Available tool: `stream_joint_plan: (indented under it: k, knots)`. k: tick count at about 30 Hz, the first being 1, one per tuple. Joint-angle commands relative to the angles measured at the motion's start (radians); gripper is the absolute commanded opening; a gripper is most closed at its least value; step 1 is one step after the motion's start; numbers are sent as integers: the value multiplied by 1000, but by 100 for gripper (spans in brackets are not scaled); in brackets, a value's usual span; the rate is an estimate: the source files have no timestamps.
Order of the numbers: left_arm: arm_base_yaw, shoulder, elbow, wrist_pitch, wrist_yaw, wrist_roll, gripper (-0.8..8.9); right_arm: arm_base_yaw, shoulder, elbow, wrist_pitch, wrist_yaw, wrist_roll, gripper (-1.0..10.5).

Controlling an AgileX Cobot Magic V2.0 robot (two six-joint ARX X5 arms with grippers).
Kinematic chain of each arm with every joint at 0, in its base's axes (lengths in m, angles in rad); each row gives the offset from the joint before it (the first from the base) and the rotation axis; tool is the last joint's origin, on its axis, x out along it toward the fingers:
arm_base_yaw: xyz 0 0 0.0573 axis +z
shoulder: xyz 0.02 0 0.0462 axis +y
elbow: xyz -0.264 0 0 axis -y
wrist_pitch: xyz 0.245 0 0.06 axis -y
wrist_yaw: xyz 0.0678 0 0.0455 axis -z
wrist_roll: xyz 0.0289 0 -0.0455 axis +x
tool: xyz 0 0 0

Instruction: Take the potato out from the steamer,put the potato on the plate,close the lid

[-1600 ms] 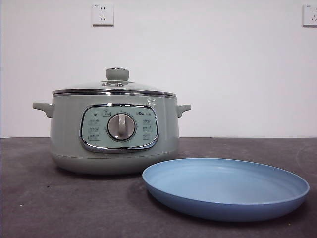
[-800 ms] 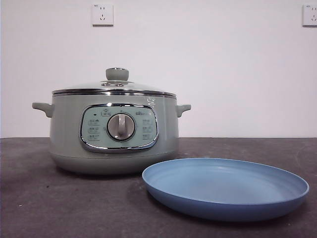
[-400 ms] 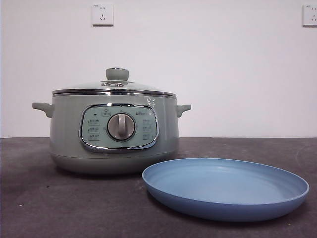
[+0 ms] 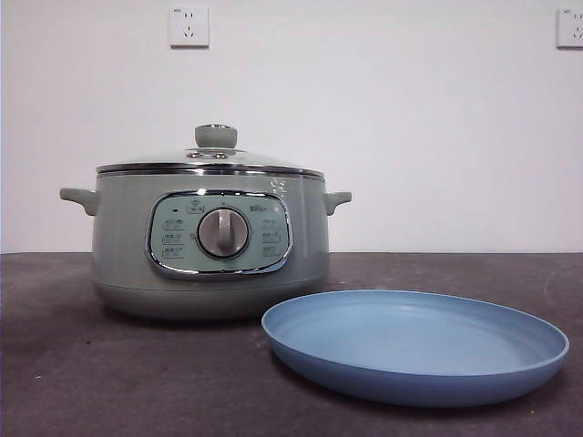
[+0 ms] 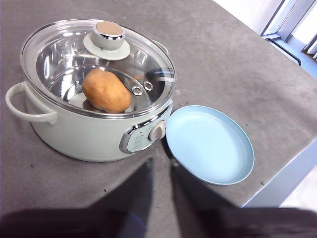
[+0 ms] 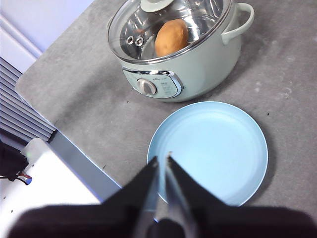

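Glass lid (image 5: 99,69) sits shut on the steamer (image 4: 209,241), the potato (image 5: 106,90) inside beneath it. Beside the steamer lies the bare plate (image 6: 237,124). My left gripper (image 5: 161,171) and right gripper (image 6: 162,163) hover with jaws nearly pressed together.

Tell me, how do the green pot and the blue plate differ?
The steamer is tall, deep and pale sage green; the plate is low, shallow and light blue. The steamer is closed by a glass lid and holds a potato; the plate lies open with nothing on it. The steamer has handles and a dial; the plate is plain. Both are round, similar in width, and stand side by side on the dark table.
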State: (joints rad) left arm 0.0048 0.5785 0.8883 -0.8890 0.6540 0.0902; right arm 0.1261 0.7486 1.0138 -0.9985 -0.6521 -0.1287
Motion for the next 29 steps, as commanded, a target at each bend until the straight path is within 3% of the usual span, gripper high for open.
stream_joint_plan:
  k: [1, 2, 4, 17, 29]
  knots:
    - [2, -3, 3, 3, -13, 18, 692, 3, -2, 2, 3, 0, -11, 424]
    - [2, -3, 3, 3, -21, 18, 699, 3, -2, 2, 4, 1, -11, 559]
    - [2, -3, 3, 4, -28, 18, 699, 3, 1, 2, 3, 4, -8, 667]
    - [1, -3, 3, 10, -27, 18, 697, 3, 11, 2, 3, 3, 50, 661]
    - [-1, 96, 4, 155, -24, 7, 696, 31, 41, 2, 10, 3, 68, 661]
